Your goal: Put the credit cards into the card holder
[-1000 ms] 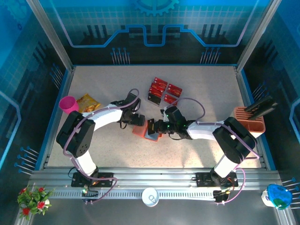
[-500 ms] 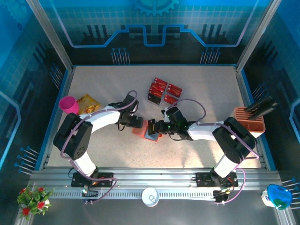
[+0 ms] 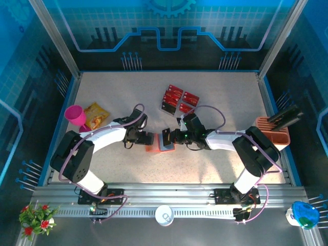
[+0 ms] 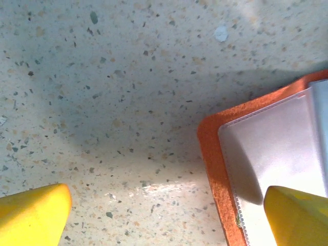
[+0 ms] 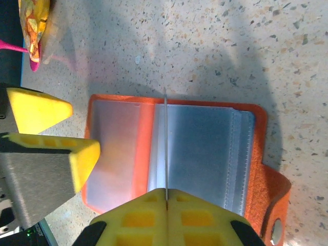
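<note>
Since the earlier frame, the left arm is being drawn nearer and leftward. Its end effector (image 3: 145, 138) is being held wide open and empty, straddling the left edge of the small orange-red folding wallet with grey inner pockets (image 5: 262, 169). The wallet is lying open on the speckled worktop (image 4: 128, 77) between the arms. The right end effector (image 5: 166, 202) is being kept fully closed on a black card, holding it on edge over the wallet. The glossy red rectangular cards (image 3: 177, 98) are lying untouched on the far side. Opening a pocket is judged to be the step in hand. Next, the held card is to be slid in.
</note>
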